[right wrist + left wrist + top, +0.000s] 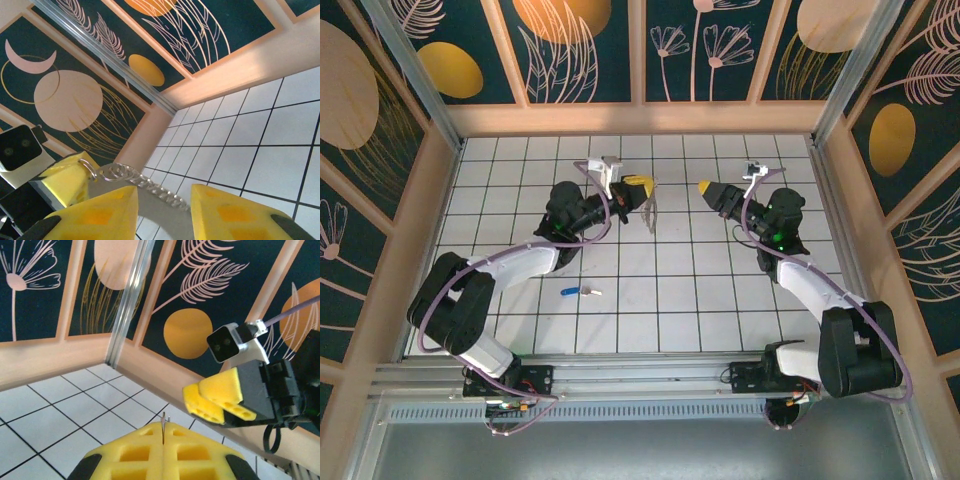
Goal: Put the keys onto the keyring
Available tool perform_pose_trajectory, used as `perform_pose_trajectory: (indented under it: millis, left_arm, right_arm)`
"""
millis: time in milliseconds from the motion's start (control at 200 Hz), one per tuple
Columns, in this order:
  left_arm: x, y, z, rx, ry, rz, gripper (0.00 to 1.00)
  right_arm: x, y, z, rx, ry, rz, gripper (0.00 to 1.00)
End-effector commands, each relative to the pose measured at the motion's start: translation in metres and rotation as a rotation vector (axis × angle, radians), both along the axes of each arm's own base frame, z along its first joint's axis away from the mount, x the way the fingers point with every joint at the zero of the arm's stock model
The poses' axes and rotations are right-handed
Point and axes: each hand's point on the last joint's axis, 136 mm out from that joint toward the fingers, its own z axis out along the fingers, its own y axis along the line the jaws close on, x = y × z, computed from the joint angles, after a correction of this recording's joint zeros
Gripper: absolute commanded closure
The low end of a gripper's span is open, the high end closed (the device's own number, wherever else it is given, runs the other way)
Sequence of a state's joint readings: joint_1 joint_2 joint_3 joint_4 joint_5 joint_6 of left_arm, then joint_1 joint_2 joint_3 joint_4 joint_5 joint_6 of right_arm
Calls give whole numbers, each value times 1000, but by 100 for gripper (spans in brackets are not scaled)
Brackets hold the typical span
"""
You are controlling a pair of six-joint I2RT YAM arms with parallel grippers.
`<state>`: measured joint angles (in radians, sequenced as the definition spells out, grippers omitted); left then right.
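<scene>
L fingers [163, 460] shut tight, pinching thin metal ring of keyring [649, 207]; chain hangs above tabletop [720, 300]. R fingers [704, 187] part open, hold nothing, facing the ring close by. Blue-head key [578, 292] lies flat on tabletop, well apart from both.

I am keeping my left end effector [638, 184] and right end effector [704, 187] tip to tip over the far middle of the table [700, 300], with a narrow free gap lying between them. The keyring [650, 211] is hanging below the left tip, crowding that gap's left side. The back wall [640, 118] is standing close behind both. The nearer tiles between my arms are lying free, with the key [578, 292] resting left of centre, near my left arm [510, 265].
</scene>
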<state>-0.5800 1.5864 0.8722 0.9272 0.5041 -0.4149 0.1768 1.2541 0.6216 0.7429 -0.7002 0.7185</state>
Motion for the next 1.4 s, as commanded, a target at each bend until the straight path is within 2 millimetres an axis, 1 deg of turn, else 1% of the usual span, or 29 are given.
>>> perform_pose_trajectory:
  millis: [0, 100, 190, 390, 506, 646, 701, 706, 716, 786, 801, 896, 1071, 1256, 1396]
  left_arm:
    - [-9, 6, 32, -56, -164, 16, 100]
    - [-16, 6, 34, -70, -206, -11, 100]
    - [-23, 1, 37, -76, -230, -63, 100]
    - [-30, -10, 40, -98, -219, -162, 100]
    - [-34, -16, 42, -127, -174, -232, 100]
    - [-35, -23, 43, -174, -80, -312, 100]
    - [-37, -23, 50, -204, -48, -334, 100]
    - [-35, -24, 44, -202, -32, -334, 100]
    - [-33, -26, 40, -201, -14, -338, 100]
    - [-38, -29, 31, -201, 38, -393, 100]
    - [-38, -30, 40, -211, 28, -406, 100]
    - [-41, -35, 39, -207, 70, -459, 100]
    - [-42, -34, 40, -195, 68, -454, 100]
    - [-43, -33, 41, -184, 70, -447, 100]
    - [-43, -33, 42, -186, 77, -446, 100]
  right_arm:
    - [-1, 6, 5, -28, -61, 30, 66]
    - [-2, 12, 5, -54, -95, 69, 64]
    - [-5, 18, 7, -62, -130, 118, 62]
    - [-12, 24, 23, -60, -207, 175, 61]
    - [-16, 26, 34, -48, -240, 203, 61]
    - [-26, 33, 45, -38, -266, 238, 61]
    - [-31, 35, 48, -36, -273, 254, 61]
    - [-31, 35, 48, -36, -274, 254, 61]
    - [-32, 36, 49, -36, -276, 257, 61]
    - [-39, 38, 53, -36, -293, 276, 61]
    - [-40, 39, 54, -37, -298, 280, 61]
    - [-48, 42, 59, -40, -318, 306, 60]
    - [-58, 44, 65, -44, -337, 330, 61]
    - [-58, 47, 68, -40, -337, 326, 62]
    - [-57, 52, 67, -35, -332, 335, 64]
